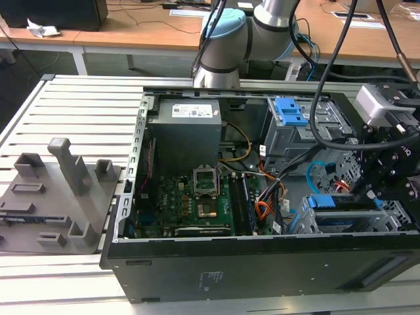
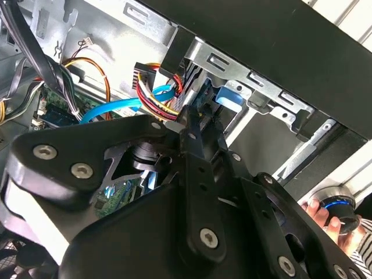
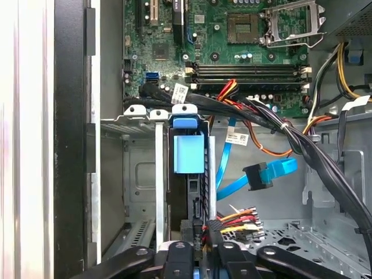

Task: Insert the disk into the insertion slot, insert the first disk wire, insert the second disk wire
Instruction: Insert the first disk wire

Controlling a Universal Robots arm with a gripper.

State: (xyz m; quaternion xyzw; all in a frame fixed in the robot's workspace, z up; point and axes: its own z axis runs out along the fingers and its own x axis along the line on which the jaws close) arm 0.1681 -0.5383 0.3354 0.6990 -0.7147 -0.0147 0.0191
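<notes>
1. The disk, a silver metal hard drive framed by a bright blue plastic bracket, stood edge-on inside the insertion slot, a silver-grey sheet-metal drive cage. Its blue tab lay level with the cage's front rails. By that, the first step looked done.

2. The black gripper hung at the rear edge of the disk, and its fingers were drawn together. The black plug of the first disk wire, a bundle of red, yellow and black strands, sat at the tips. The tips most likely pinched that plug.

3. The step in hand was judged to be the first disk wire, with its plug at the disk's connector edge. How deep the plug sat was hidden behind the fingers.

4. The second disk wire, a thin, flat light-blue cable, curved loose across the open bay beside the cage. Its small dark plug hung free of the disk, so that step was not yet begun.

5. The next move was to open the fingers and let go. The thick black cable bundle crossing nearby and the loose blue loop left little room for sideways drift.
</notes>
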